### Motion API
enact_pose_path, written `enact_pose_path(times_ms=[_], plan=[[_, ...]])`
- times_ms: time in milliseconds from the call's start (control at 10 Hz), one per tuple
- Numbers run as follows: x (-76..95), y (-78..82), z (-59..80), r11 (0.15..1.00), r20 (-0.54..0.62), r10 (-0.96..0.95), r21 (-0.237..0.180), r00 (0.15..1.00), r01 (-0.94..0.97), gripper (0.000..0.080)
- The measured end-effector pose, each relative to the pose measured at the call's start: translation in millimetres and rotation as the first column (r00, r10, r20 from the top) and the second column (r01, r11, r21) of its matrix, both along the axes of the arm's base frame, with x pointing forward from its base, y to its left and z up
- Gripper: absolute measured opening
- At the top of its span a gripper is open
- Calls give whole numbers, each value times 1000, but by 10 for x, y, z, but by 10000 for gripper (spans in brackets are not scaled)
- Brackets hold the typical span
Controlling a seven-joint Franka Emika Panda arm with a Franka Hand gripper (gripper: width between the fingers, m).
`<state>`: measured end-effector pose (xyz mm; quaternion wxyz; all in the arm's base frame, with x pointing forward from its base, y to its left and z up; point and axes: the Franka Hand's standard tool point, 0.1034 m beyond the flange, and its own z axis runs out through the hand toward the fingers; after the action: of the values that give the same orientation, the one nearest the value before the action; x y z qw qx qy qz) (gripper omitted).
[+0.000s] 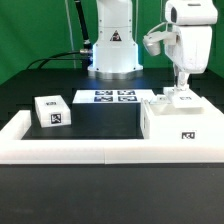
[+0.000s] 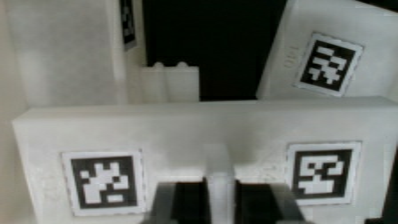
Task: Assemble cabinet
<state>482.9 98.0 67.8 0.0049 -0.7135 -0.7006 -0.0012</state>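
Observation:
The cabinet body [image 1: 180,122], a white box with a black-and-white tag on its front, stands at the exterior view's right, against the white rail. My gripper [image 1: 181,93] reaches down onto its top. In the wrist view a white cabinet piece [image 2: 205,140] with two tags fills the foreground. My gripper [image 2: 228,198] has its two dark fingers [image 2: 185,205] close together on a thin white strip of that piece. Behind it are tagged white walls [image 2: 329,65] and small white pegs [image 2: 173,80]. A small white tagged block [image 1: 52,112] lies apart at the exterior view's left.
The marker board [image 1: 112,96] lies flat in front of the robot base [image 1: 112,50]. A low white rail [image 1: 90,148] borders the table's front and both sides. Black cables trail at the back left.

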Motion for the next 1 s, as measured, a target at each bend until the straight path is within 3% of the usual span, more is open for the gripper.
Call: enact_pose_path(times_ms=[200,500,800,1000], plan=[[8,9,-5,1000,0,-1,1,1000,1,67],[290,154,12,1000,9,-23,10,1000,23,67],[500,127,15,1000,23,-18,17,1000,17,67],[515,88,16,1000,28,-4,19,1000,3,67]])
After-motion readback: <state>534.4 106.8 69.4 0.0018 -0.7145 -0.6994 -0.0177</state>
